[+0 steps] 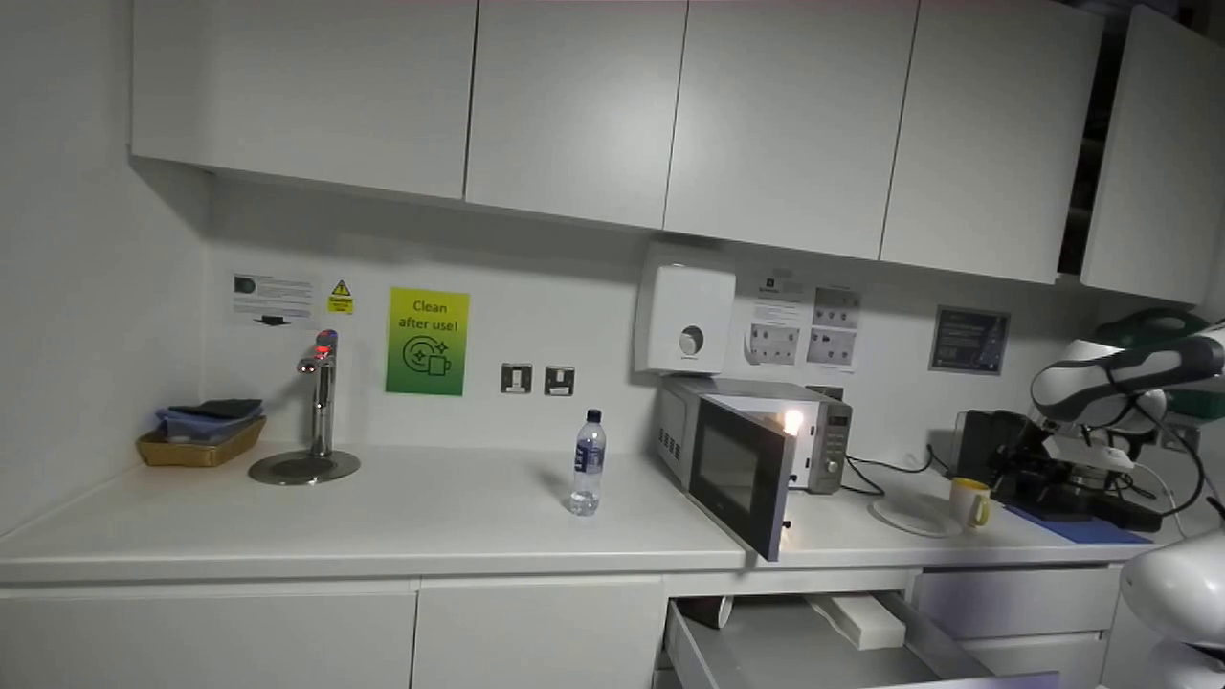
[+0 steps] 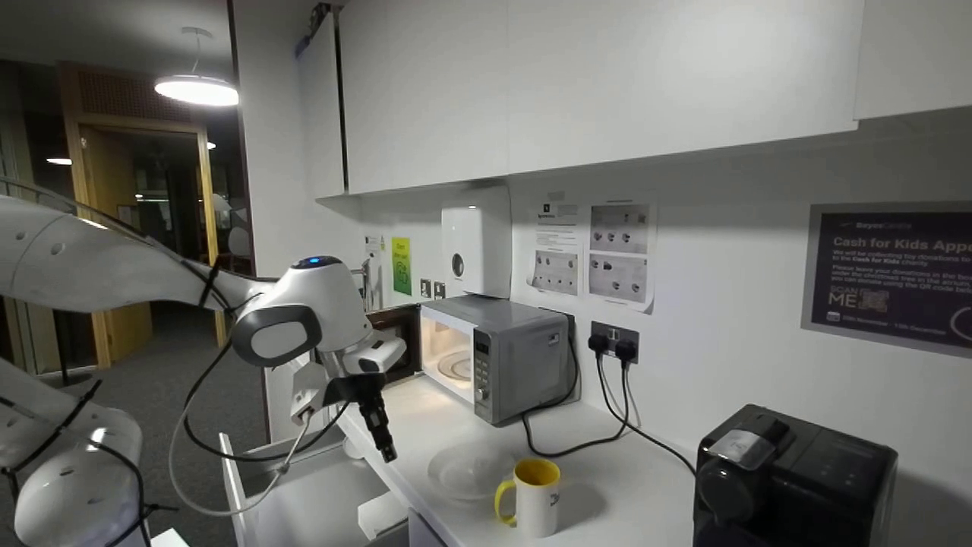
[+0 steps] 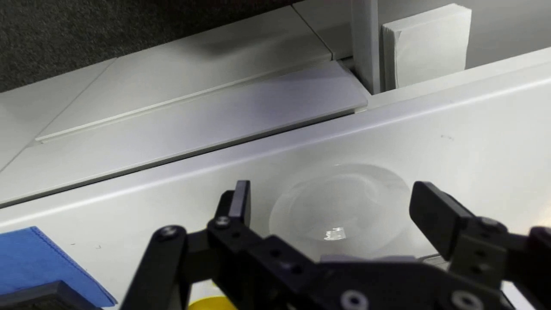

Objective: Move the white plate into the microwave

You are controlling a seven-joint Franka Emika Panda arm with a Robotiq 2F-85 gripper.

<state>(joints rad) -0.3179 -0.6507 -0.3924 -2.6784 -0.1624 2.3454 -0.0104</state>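
Observation:
The white plate lies flat on the white counter; it also shows in an exterior view as a pale disc beside a mug. Behind it stands the silver-grey microwave. Its dark door is swung wide, and the lit inside with a glass turntable shows. My gripper is open and points down. In the wrist view the plate appears between the spread fingers, below and apart from them. Nothing is held. In an exterior view the fingertips hang just off the plate's side, above the counter's front edge.
A yellow-and-white mug stands close to the plate. Beyond it are a black coffee machine and a blue cloth. A drawer is pulled out below the counter. A water bottle stands left of the microwave door in that view.

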